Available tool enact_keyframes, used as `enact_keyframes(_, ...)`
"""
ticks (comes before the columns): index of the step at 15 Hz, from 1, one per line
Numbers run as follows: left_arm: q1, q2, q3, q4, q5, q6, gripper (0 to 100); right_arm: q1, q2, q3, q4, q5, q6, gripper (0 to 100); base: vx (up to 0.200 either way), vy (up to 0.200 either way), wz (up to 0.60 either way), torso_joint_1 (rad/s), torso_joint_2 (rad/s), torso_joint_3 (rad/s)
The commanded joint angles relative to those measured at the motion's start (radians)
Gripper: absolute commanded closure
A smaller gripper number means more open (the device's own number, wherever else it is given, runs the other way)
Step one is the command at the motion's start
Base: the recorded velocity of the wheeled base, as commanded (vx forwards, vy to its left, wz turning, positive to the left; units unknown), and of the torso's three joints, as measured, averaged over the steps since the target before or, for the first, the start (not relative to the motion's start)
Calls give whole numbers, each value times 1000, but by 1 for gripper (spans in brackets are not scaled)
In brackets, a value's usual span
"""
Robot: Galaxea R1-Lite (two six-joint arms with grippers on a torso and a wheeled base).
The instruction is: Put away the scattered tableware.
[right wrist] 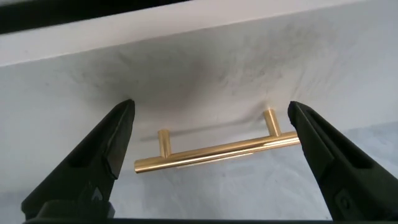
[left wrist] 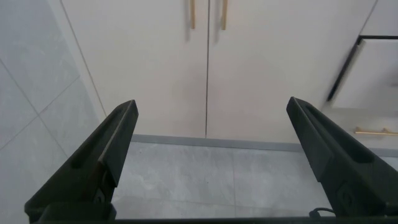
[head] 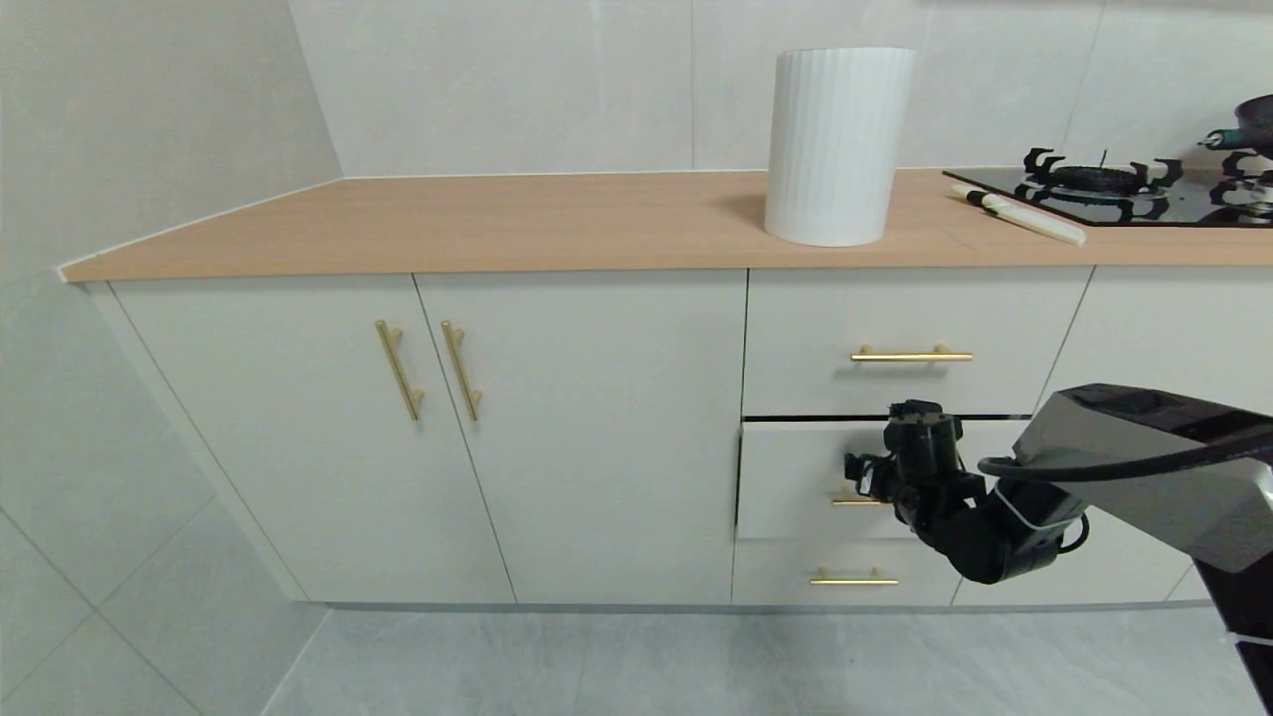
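A cream knife-like utensil [head: 1024,216] lies on the wooden counter [head: 497,224], beside the hob. A tall white ribbed container [head: 835,144] stands to its left. Below, the middle drawer [head: 791,477] is out a little, with a dark gap along its top. My right gripper [head: 863,479] is at that drawer's gold handle [head: 853,502]. In the right wrist view the right gripper [right wrist: 210,112] is open, its fingers apart on either side of the gold handle [right wrist: 217,152]. My left gripper [left wrist: 211,106] is open and holds nothing, low before the cabinet doors [left wrist: 205,62].
A black gas hob [head: 1104,189] with a dark pan [head: 1255,119] at its far right occupies the counter's right end. Two cabinet doors with gold handles [head: 428,368] are on the left, with drawers to their right [head: 853,580]. Grey tiled floor [head: 636,666] lies in front.
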Motion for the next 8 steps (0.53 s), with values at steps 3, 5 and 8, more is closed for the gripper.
enact_keyframes(3, 0, 1, 0, -1, 1, -1, 0, -25, 40, -64, 0, 0, 8, 0, 0, 0, 0, 0, 0, 0)
enact_keyframes(5, 0, 1, 0, -1, 1, -1, 0, -31, 46, -101, 3, 0, 47, 0, 0, 0, 0, 0, 0, 0)
enact_keyframes(8, 0, 1, 0, -1, 1, -1, 0, -46, 51, -113, 3, 0, 50, 0, 0, 0, 0, 0, 0, 0)
